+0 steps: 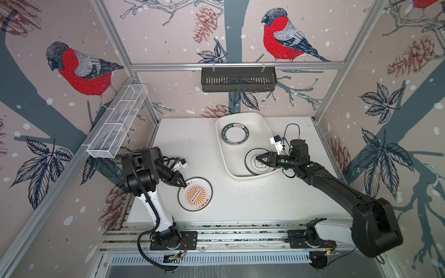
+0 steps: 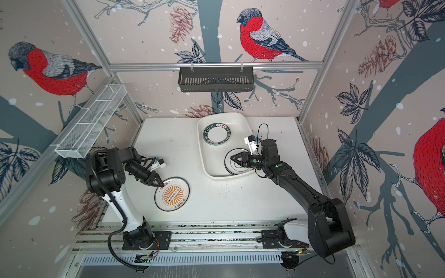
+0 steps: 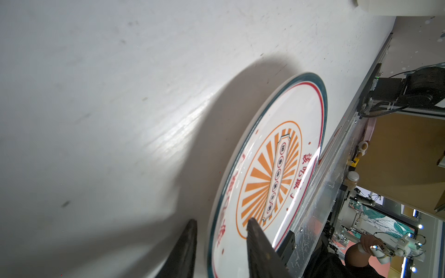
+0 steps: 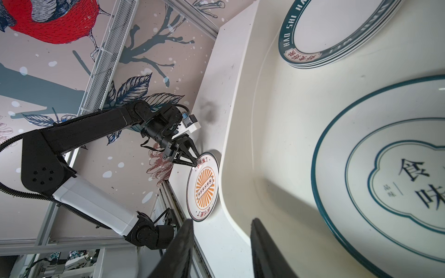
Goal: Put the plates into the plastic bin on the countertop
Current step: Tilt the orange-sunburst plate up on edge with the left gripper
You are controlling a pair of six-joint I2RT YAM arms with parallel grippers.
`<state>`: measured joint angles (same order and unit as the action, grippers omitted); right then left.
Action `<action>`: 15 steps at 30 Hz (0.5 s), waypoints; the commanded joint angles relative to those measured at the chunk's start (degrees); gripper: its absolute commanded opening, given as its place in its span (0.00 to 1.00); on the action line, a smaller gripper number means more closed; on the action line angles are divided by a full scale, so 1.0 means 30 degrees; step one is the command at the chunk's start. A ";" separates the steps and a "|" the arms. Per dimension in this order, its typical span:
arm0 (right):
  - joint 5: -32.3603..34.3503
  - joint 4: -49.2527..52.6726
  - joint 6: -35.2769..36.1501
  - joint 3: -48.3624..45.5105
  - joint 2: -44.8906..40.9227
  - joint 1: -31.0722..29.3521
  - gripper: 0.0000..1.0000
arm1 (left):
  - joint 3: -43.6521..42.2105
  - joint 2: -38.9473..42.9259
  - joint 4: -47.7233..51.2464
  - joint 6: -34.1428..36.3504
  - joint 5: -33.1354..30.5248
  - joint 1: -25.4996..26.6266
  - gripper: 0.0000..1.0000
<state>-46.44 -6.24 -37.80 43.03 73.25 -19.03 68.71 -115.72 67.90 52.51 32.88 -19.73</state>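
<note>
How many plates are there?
3 show: a sunburst plate on the countertop, a green-rimmed plate and a thin-rimmed plate inside the bin. The green-rimmed one tops a stack, hiding more.

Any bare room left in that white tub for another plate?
Narrow strips in the white plastic tub: the near-left corner, beside the thin-rimmed white plate under the right claw, and the far-right corner, beside the stack of green-lettered plates. Roomier: the speckled white countertop before it.
</note>
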 commanded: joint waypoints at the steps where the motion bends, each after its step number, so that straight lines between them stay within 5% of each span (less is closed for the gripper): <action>1: -0.0020 -0.0535 -0.0144 0.0004 0.0123 -0.0001 0.41 | 0.0110 -0.0208 0.0061 0.0414 0.0031 -0.0046 0.34; 15: -0.0108 -0.0352 -0.0075 0.0229 0.0245 0.0001 0.40 | 0.0623 -0.0347 0.0627 0.0449 0.1242 -0.0046 0.14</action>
<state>-46.44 -6.28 -37.80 43.22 73.95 -19.03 70.08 -116.55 67.07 52.51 33.93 -19.73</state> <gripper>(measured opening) 0.405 0.139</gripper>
